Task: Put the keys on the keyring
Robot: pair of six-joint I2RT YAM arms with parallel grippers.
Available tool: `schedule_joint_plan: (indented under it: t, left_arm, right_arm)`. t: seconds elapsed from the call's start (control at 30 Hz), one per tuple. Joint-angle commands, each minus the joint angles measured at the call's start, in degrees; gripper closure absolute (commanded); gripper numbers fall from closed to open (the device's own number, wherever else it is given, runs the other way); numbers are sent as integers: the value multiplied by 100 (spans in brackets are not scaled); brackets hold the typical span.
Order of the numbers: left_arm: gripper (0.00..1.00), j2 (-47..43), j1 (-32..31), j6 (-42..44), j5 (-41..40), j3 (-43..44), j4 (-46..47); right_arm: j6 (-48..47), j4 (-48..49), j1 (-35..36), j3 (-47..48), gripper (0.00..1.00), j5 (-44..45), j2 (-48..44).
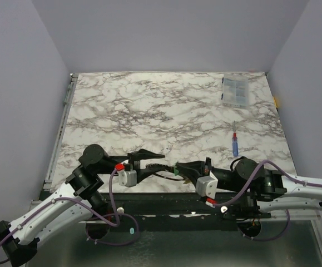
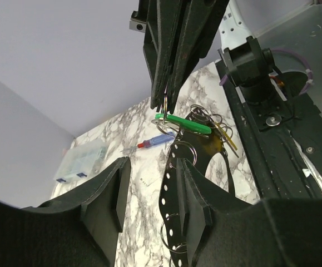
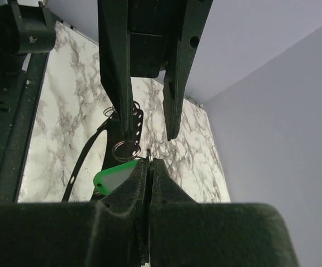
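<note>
The green key [image 2: 186, 123] hangs from a small metal ring pinched in my shut right gripper [image 2: 165, 104], just above the near table edge [image 1: 174, 167]. It also shows in the right wrist view [image 3: 113, 181]. The keyring [image 2: 172, 189] looks here like a dark loop-shaped strap with holes and several small metal rings. It rests against the inner face of one finger [image 2: 197, 183] of my open left gripper [image 2: 155, 167]. The pale yellow key [image 2: 226, 137] hangs on the strap's near side. In the top view the left gripper [image 1: 149, 160] faces the right gripper [image 1: 177, 167], their tips almost meeting.
A blue stick with a red tip [image 1: 235, 144] lies on the marble table at the right. A clear plastic box [image 1: 236, 90] sits at the far right corner. A black rail [image 1: 166, 203] runs along the near table edge under both grippers.
</note>
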Motion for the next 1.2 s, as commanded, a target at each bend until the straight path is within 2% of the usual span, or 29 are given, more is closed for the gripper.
schedule_joint_plan:
  t: [0.0, 0.37, 0.8, 1.07, 1.17]
  left_arm:
    - [55, 269, -12, 269, 736, 245, -4]
    - [55, 1100, -68, 572, 1349, 584, 60]
    - [55, 1645, -457, 343, 1794, 671, 260]
    - [63, 1934, -598, 614, 1804, 715, 325]
    - [62, 2078, -705, 727, 1772, 679, 388]
  right_arm:
    - [146, -105, 6, 30, 99, -282, -186]
    - [292, -253, 3, 79, 99, -518, -465]
    - [379, -300, 2, 3, 99, -577, -617]
    - [499, -329, 6, -10, 99, -600, -659]
    - [566, -292, -1, -63, 99, -600, -656]
